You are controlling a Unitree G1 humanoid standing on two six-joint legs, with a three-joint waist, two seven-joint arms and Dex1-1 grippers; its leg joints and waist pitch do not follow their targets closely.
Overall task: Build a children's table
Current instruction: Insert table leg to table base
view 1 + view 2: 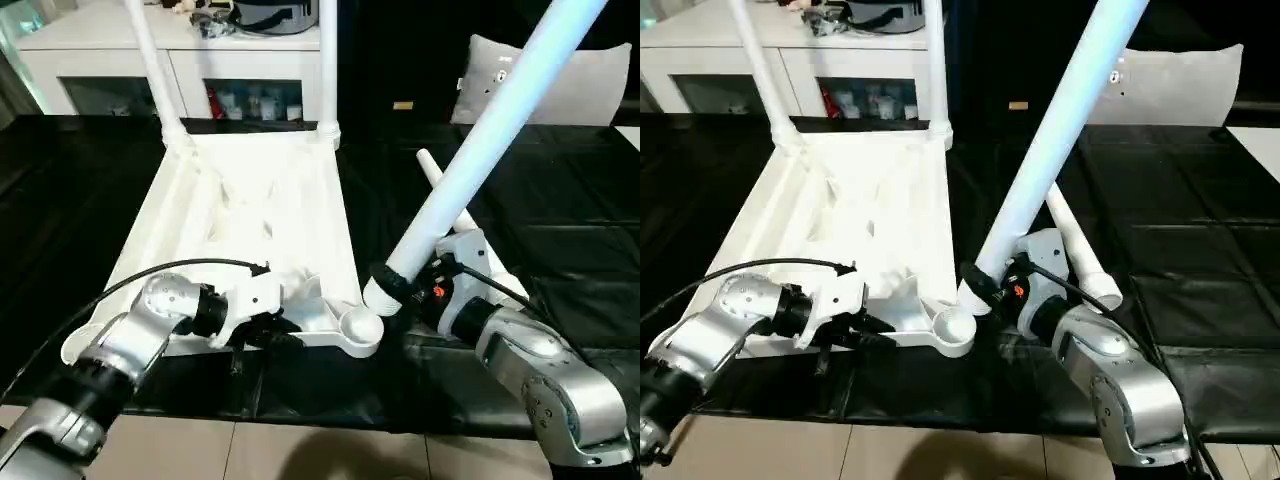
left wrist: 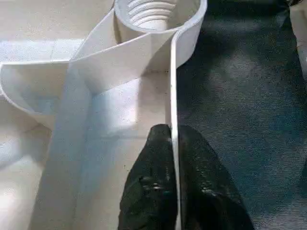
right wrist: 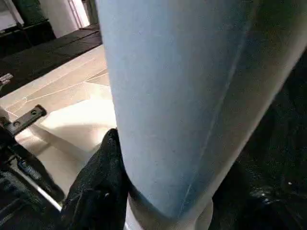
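The children's table top (image 1: 255, 215) is all-white plastic and lies upside down on a table covered with a black sheet, its ribbed underside facing up. Two long tapered legs (image 1: 327, 60) stand upright in the far corner sockets. The near right socket (image 1: 361, 327) is a round open cup, and the left wrist view shows threads inside it. The left tool (image 2: 171, 182) has its black fingers (image 2: 148, 187) pressed together on the thin near rim of the top, one on each side. The right tool (image 1: 392, 290) is clamped around the thick end of a third leg (image 1: 490, 130), held slanting just beside the near right socket. A fourth leg (image 1: 1080, 250) lies on the black sheet behind the right tool. No readable writing shows on the table parts.
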